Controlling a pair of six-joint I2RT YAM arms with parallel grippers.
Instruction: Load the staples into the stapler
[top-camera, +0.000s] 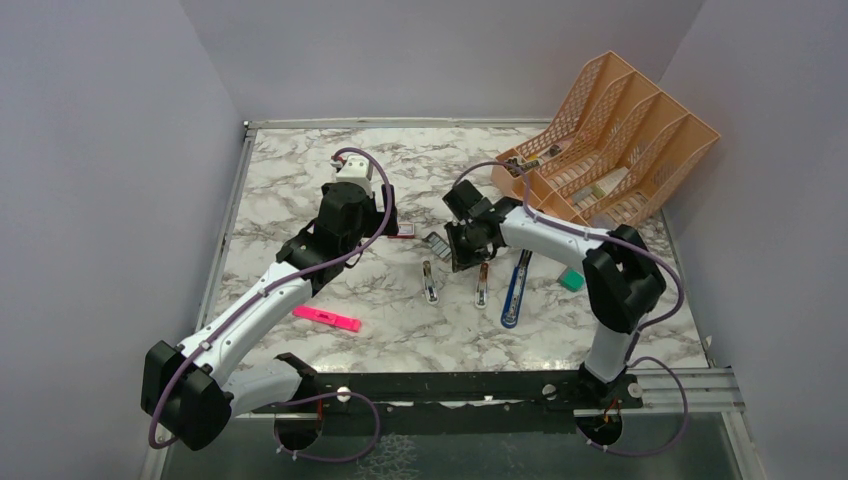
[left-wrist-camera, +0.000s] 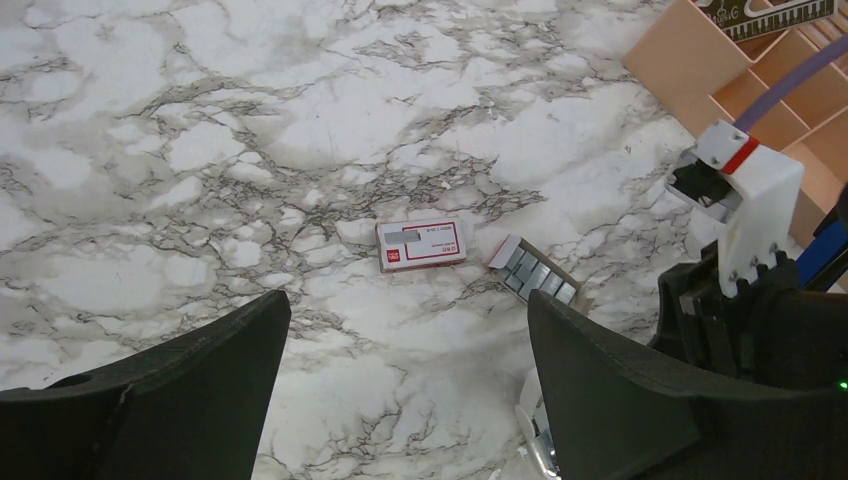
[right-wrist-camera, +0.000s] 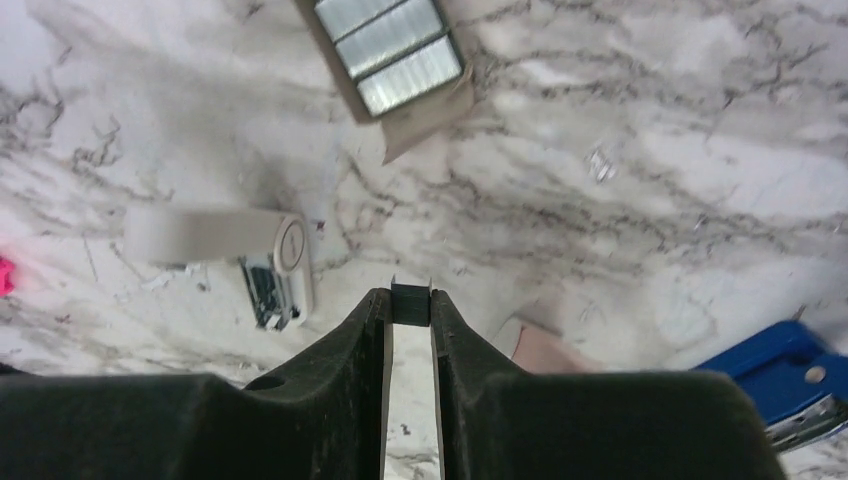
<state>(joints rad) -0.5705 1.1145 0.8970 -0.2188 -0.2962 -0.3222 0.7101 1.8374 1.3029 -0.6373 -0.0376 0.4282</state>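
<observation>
1. We see a short strip of staples (right-wrist-camera: 411, 300) pinched end-on between the tips of the right pincer (right-wrist-camera: 410, 312). It looks dark from this angle, with two tiny silver prongs at its top.
2. The fingers of the right pincer (top-camera: 465, 260) are drawn close together on that strip, with only a narrow slot between them.
3. More staples (right-wrist-camera: 390, 45) lie in rows in an open cardboard tray (right-wrist-camera: 430, 120) on the desk (top-camera: 300, 180), just beyond the held strip in the right wrist view.
4. A grey stapler (right-wrist-camera: 220, 235) lies flat on the desk beside the pincer tips, on the left in the right wrist view. The metal of its staple channel (right-wrist-camera: 270, 290) shows at the near end.
5. A blue stapler (right-wrist-camera: 790, 370) lies on the other side, near the right arm.
6. We cannot tell whether the held strip touches the desk.
7. A red-and-white staple box (left-wrist-camera: 421, 245) lies closed beside the tray (left-wrist-camera: 535, 275), apart from it.
8. The left pincer (left-wrist-camera: 405, 310) hangs above the box with its fingers spread wide, gripping nothing.
9. A pink highlighter (top-camera: 327, 319) lies near the left arm, well apart from the staples.
10. An orange file rack (top-camera: 610, 140) stands at the far right corner, and a small teal object (top-camera: 571, 280) sits by the right arm.
</observation>
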